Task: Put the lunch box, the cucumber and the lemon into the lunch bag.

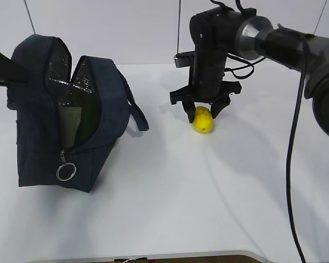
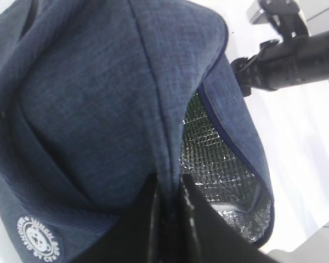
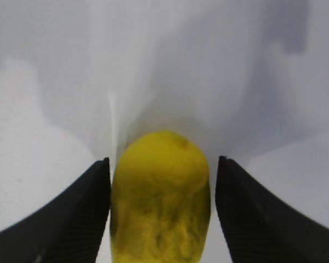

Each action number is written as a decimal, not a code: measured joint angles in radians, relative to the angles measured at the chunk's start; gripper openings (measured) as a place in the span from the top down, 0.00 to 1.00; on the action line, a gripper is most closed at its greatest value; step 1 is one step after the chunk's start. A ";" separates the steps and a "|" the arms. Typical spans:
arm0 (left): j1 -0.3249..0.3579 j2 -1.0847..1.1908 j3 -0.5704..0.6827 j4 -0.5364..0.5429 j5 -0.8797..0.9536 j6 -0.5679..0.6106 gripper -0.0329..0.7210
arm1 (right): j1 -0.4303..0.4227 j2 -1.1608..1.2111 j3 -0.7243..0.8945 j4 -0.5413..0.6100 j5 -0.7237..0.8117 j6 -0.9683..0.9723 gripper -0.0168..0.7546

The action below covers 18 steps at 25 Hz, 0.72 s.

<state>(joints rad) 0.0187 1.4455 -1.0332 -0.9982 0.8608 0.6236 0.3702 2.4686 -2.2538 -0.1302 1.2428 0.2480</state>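
step: grab lemon (image 1: 203, 120) | lemon on table (image 1: 170, 197) R of bag (image 1: 71, 126), apart | R gripper (image 1: 205, 112) straddles it, fingers spread, L side touching, R gap | L gripper (image 2: 167, 219) pinching bag flap, mouth open | tip: center, close gently, lift straight, drop in mouth

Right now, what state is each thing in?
lunch bag: upright, unzipped, mouth open.
lunch box: inside the bag.
cucumber: inside the bag, standing on end.
lemon: on the table, between the right pincer's fingers.
right pincer: open, straddling the lemon.
left pincer: shut on the bag's fabric.
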 joint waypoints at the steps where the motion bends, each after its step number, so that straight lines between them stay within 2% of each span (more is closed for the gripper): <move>1: 0.000 0.000 0.000 0.000 0.000 0.000 0.95 | 0.000 0.002 0.001 0.000 0.000 0.000 0.35; 8: 0.000 0.000 0.000 -0.001 -0.002 0.000 0.95 | 0.000 0.005 0.002 0.000 0.000 0.000 0.36; 18: 0.000 0.000 0.000 -0.001 -0.002 0.000 0.95 | 0.000 0.005 0.002 0.000 -0.002 0.000 0.49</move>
<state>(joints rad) 0.0187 1.4455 -1.0332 -0.9997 0.8587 0.6236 0.3702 2.4732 -2.2515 -0.1302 1.2411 0.2480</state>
